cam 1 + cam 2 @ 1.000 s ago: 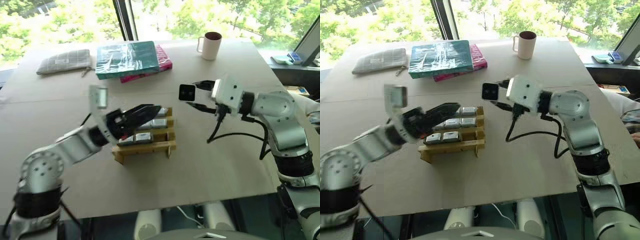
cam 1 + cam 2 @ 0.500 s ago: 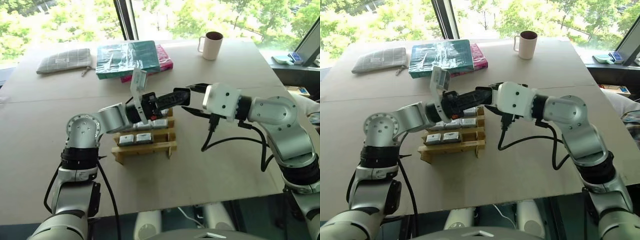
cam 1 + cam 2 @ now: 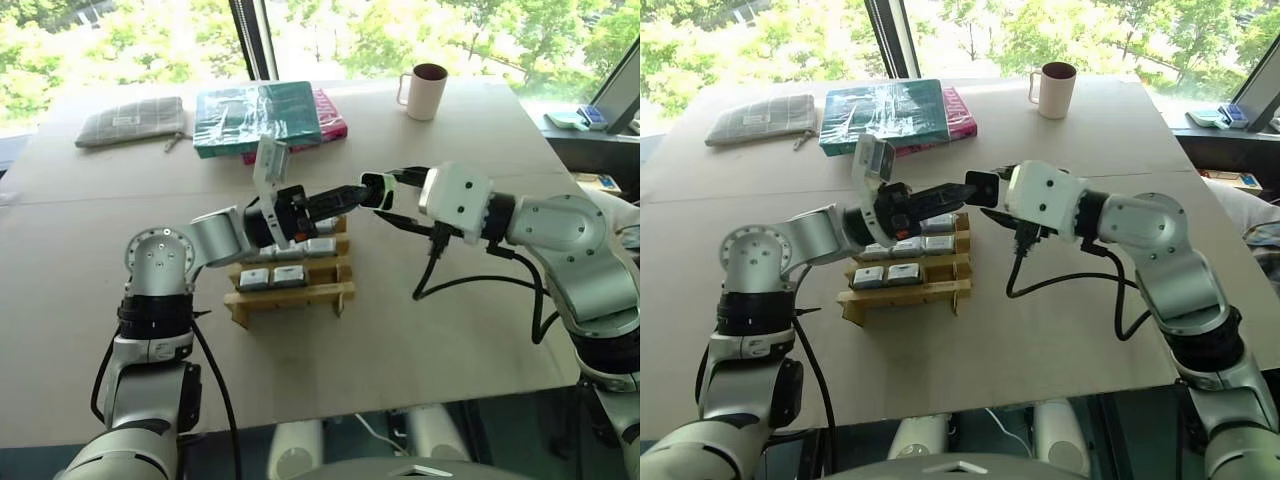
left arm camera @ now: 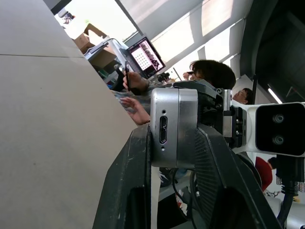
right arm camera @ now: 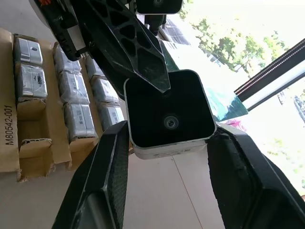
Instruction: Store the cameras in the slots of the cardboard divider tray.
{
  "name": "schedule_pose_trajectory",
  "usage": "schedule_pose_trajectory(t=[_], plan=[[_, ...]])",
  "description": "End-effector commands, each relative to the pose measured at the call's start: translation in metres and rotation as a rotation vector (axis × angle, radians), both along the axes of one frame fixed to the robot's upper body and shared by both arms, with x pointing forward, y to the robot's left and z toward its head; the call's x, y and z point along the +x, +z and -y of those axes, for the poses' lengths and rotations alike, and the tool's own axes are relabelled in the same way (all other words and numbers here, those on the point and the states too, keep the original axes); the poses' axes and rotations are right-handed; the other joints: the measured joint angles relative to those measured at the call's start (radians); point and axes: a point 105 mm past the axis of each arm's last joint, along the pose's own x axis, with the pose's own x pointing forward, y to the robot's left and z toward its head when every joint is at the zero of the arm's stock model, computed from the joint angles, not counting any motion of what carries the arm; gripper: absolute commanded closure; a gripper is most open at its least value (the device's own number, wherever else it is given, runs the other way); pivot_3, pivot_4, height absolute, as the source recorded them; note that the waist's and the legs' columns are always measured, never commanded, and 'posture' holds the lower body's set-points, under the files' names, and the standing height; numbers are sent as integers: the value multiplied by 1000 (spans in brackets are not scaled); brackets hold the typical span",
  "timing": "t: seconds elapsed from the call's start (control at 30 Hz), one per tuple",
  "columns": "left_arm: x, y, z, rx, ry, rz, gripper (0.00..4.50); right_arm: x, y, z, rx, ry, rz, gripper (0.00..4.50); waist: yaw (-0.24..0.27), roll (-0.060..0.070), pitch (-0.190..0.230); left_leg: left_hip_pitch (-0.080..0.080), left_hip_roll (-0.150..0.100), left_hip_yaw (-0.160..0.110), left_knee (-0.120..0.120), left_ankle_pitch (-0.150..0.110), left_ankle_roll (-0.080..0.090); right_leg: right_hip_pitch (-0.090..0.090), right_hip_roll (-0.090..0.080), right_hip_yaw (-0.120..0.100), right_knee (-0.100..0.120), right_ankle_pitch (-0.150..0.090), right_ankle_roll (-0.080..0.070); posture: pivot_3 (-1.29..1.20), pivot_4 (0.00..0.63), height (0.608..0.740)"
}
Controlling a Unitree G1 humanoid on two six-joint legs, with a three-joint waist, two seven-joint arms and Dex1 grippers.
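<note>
A small camera (image 3: pixel 373 190) with a dark face hangs in the air above the right end of the cardboard divider tray (image 3: pixel 295 296). My right gripper (image 3: pixel 388 200) is shut on it, one finger (image 5: pixel 112 157) on each side of its dark face (image 5: pixel 169 105). My left gripper (image 3: pixel 352 193) reaches in from the left and is shut on the same camera's silver edge (image 4: pixel 171 126). Several silver-grey cameras (image 5: pixel 76 119) sit in the tray's slots.
At the table's far side lie teal and pink flat packets (image 3: pixel 265 118), a grey checked pouch (image 3: pixel 130 122) and a cream mug (image 3: pixel 423 90). The left wrist view shows a person (image 4: pixel 209 76) and a monitor (image 4: pixel 145 55) beyond the table.
My left gripper swung from over the tray rightward to the camera held by the right gripper, then shut on it. The right gripper kept its hold.
</note>
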Motion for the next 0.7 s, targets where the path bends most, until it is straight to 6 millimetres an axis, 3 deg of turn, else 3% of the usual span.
schedule_pose_trajectory(t=[0.03, 0.17, 0.3, 0.43, 0.57, 0.7], plan=[[-1, 14, 2, -28, -13, 47, 3841, -7, 19, -4, 42, 24, 53, 1607, 0, 0, 0, 0, 0, 0, 0, 0, 0, 0, 0, 0, 0, 0, 0, 0, 150, 740], [2, 18, -3, 5, -3, 102, 3841, -4, 23, 5, 75, -20, 43, 146, 1, 0, 0, 0, 0, -1, 0, 0, 0, 0, 0, 0, 0, 0, 0, 0, 150, 740], [5, 14, -14, 178, -14, 255, 3841, -11, 11, 28, 107, -51, -57, 146, 5, 0, 0, -1, 0, -1, 0, 0, 0, 0, 0, 0, 0, 0, 0, 0, 150, 740], [-2, 3, -27, 366, -176, 374, 3841, -39, -9, 47, 117, 29, -235, 146, 9, 0, 0, -2, 0, -1, -2, 0, 0, 0, 0, -1, -3, -1, -2, 0, 150, 740], [-3, -10, -42, 545, -303, 432, 3841, -58, -12, 49, 126, 113, -298, 146, 7, 0, 0, -1, 0, 0, -2, 0, 0, 0, 0, 1, -4, -3, -3, 0, 150, 740], [-3, -22, -52, 684, -421, 458, 3841, -59, -14, 48, 148, 115, -299, 146, 1, 0, 0, 0, 0, 0, -1, 0, 0, 0, 1, 1, -2, -5, 0, 0, 150, 740]])
